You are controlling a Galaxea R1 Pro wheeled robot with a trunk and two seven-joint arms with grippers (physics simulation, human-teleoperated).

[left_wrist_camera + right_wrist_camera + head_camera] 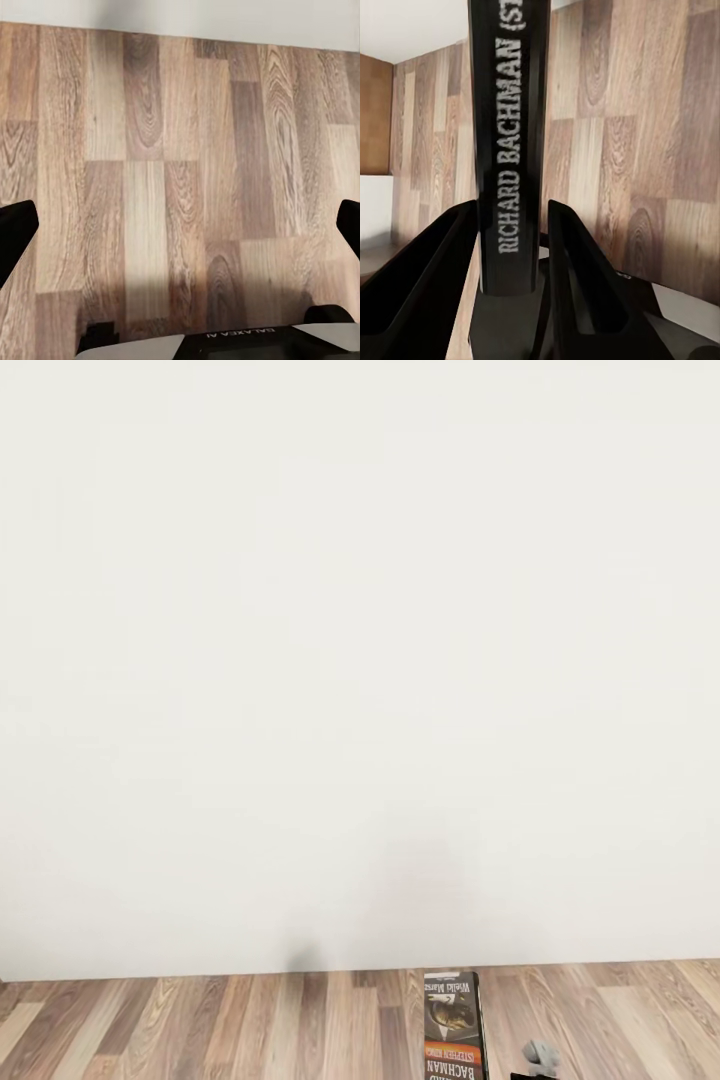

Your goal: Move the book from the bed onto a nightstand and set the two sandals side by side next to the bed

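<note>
The book (453, 1025), dark-covered with an orange band and the lettering "BACHMAN", stands upright at the bottom edge of the head view, in front of a white wall. In the right wrist view its black spine (508, 142), lettered "RICHARD BACHMAN", rises between the two black fingers (585, 285) of my right gripper (510, 259), which is shut on it. My left gripper (180, 225) hangs open over bare wood-plank floor; its two black fingertips (15, 225) sit far apart at the picture's sides, with nothing between them.
A plain white wall (360, 660) stands close ahead and meets the grey-brown plank floor (200, 1020) low in the head view. A brown wooden surface (375, 112) and a white patch below it show at one side of the right wrist view.
</note>
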